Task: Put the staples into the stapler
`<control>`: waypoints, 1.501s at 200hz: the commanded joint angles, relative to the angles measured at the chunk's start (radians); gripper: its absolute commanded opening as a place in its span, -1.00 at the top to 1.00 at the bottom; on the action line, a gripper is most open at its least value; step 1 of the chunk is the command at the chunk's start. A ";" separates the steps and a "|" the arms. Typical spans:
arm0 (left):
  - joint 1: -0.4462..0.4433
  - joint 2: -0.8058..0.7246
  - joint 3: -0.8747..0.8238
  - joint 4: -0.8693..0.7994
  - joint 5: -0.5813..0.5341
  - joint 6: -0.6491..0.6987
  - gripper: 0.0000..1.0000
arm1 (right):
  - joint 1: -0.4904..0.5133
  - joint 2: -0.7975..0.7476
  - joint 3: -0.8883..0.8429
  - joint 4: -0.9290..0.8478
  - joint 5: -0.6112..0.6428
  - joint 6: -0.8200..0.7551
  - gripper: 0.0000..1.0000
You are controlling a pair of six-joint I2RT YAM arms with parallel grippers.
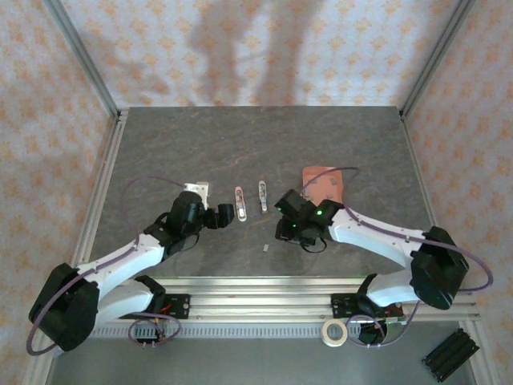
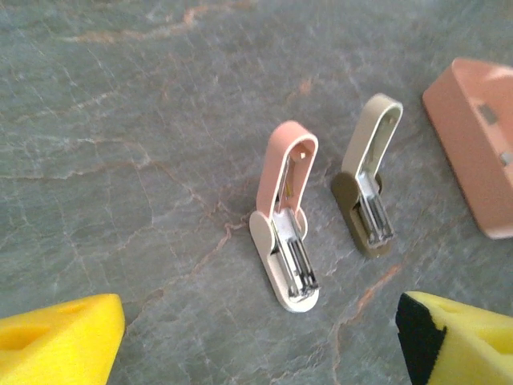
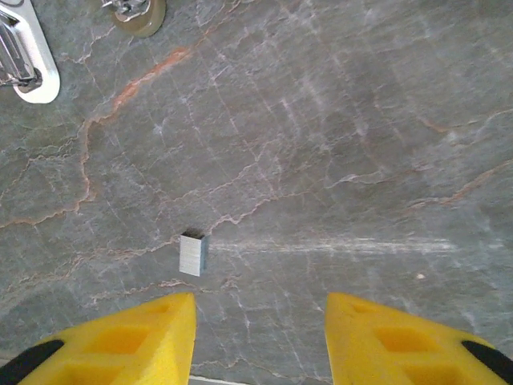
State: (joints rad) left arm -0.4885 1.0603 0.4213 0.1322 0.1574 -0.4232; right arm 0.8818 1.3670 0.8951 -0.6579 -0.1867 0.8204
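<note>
The stapler [image 3: 34, 79] runs off my right wrist view's top-left corner, and the pink tray [image 2: 469, 160] off my left view's right edge

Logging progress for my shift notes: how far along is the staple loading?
Done: the pink stapler lies hinged open, channel exposed. In hand: nothing; the right tool is open over a staple strip lying loose, the left tool open facing the stapler. Left: grasp the strip, seat it, close the stapler.
</note>
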 commanded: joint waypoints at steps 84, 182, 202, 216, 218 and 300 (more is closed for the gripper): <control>0.034 -0.042 -0.108 0.109 -0.078 -0.106 -0.95 | 0.061 0.153 0.080 0.011 0.048 0.171 0.13; 0.033 -0.045 -0.139 0.114 -0.096 -0.122 -0.93 | 0.077 0.372 0.227 -0.052 -0.027 0.123 0.30; 0.033 -0.045 -0.141 0.116 -0.101 -0.117 -0.93 | 0.078 0.387 0.237 -0.054 -0.039 0.117 0.31; 0.034 -0.045 -0.142 0.109 -0.111 -0.087 -0.93 | 0.078 0.396 0.244 -0.055 -0.047 0.113 0.31; 0.033 -0.045 -0.142 0.108 -0.112 -0.085 -0.93 | 0.078 0.398 0.245 -0.056 -0.048 0.112 0.31; 0.034 -0.054 -0.146 0.094 -0.120 -0.063 -0.93 | 0.080 0.455 0.272 -0.071 -0.073 0.111 0.45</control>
State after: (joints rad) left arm -0.4618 1.0214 0.2832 0.2211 0.0696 -0.5152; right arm 0.9531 1.8053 1.1454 -0.6891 -0.2695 0.9306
